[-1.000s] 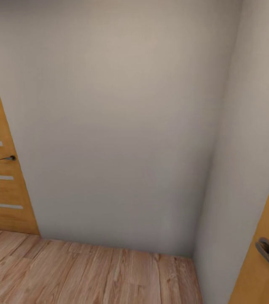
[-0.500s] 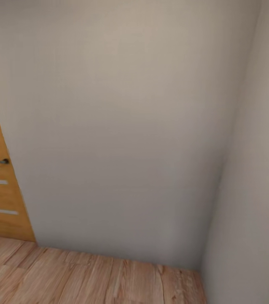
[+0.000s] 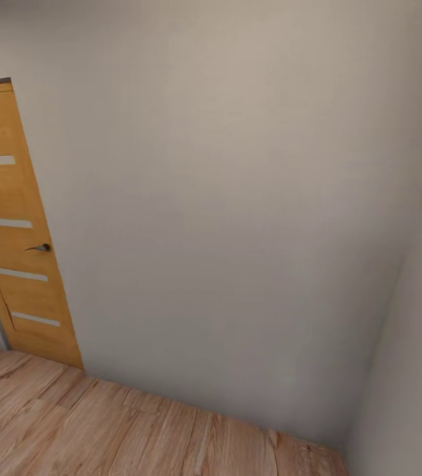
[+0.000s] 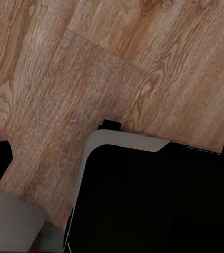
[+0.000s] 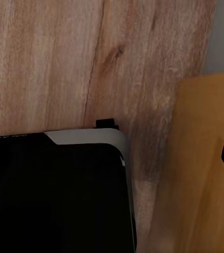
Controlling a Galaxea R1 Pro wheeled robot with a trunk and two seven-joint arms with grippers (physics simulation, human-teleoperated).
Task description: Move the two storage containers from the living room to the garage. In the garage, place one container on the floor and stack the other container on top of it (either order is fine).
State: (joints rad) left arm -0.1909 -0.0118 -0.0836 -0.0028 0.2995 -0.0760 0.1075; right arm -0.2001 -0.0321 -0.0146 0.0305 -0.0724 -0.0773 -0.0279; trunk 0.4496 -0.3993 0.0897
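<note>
Ahead, white wall (image 3: 237,218), orange-wood door (image 3: 12,225) at left, plank flooring (image 3: 105,430).

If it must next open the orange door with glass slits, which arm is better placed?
Probably left: the door and its handle stand on the left side of the head view, though the robot must drive closer first.

A home interior; white walls (image 3: 237,198); plank floor (image 3: 105,430); orange-wood door (image 3: 12,225)

White walls (image 3: 237,218) meet in a corner ahead, blocking passage. An orange-wood door (image 3: 16,225) stands at left. Open plank floor (image 3: 105,430) lies before them.
</note>
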